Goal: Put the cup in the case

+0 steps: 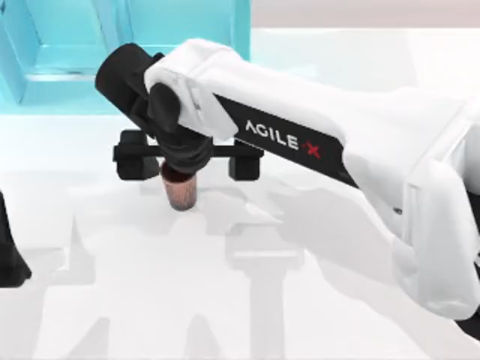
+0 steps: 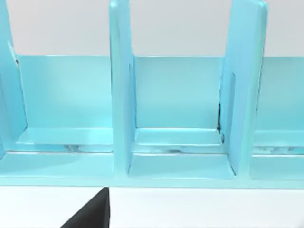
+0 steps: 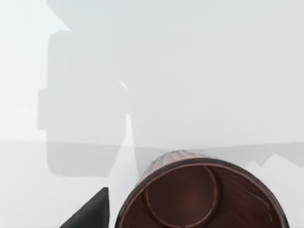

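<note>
The cup [image 1: 181,193], a small coppery-brown tumbler, stands upright on the white table in front of the case [image 1: 60,52], the large light-blue cabinet at the back left. My right gripper [image 1: 189,168] hangs straight over the cup and is open. Its black fingers [image 1: 136,162] stand wide apart on either side of the cup, not touching it. From the right wrist, the cup [image 3: 199,197] sits close below with its dark inside facing up. The left wrist looks into the case [image 2: 180,142] and its upright dividers.
My left arm [image 1: 9,259] stays parked at the table's left edge. The right arm's white body stretches across the table from the right. Bare white table lies in front of the cup. The case's open compartments face the cup.
</note>
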Action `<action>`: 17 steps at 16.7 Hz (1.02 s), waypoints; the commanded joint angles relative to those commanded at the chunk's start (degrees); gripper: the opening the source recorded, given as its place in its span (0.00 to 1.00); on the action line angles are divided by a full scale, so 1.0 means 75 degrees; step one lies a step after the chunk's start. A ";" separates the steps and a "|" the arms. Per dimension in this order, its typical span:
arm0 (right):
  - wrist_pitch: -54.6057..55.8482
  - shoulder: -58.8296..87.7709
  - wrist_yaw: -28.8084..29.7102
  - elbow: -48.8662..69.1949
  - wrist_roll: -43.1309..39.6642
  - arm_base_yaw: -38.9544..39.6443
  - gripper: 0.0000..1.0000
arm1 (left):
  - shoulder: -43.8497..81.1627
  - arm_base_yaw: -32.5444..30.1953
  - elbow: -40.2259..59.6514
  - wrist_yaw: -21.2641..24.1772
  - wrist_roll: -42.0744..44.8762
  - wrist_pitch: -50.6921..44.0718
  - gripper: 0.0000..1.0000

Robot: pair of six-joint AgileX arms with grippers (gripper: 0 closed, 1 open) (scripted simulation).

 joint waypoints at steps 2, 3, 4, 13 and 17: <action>0.0228 0.0108 -0.0011 -0.0150 -0.0048 -0.0049 1.00 | 0.0000 0.0000 0.0000 0.0000 0.0000 0.0000 1.00; 0.0235 0.0112 -0.0011 -0.0154 -0.0050 -0.0050 1.00 | 0.0000 0.0000 0.0000 0.0000 0.0000 0.0000 1.00; 0.0235 0.0112 -0.0011 -0.0154 -0.0050 -0.0050 1.00 | 0.0000 0.0000 0.0000 0.0000 0.0000 0.0000 1.00; 0.0235 0.0112 -0.0011 -0.0154 -0.0050 -0.0050 0.40 | 0.0000 0.0000 0.0000 0.0000 0.0000 0.0000 1.00; 0.0235 0.0112 -0.0011 -0.0154 -0.0050 -0.0050 0.10 | 0.0000 0.0000 0.0000 0.0000 0.0000 0.0000 1.00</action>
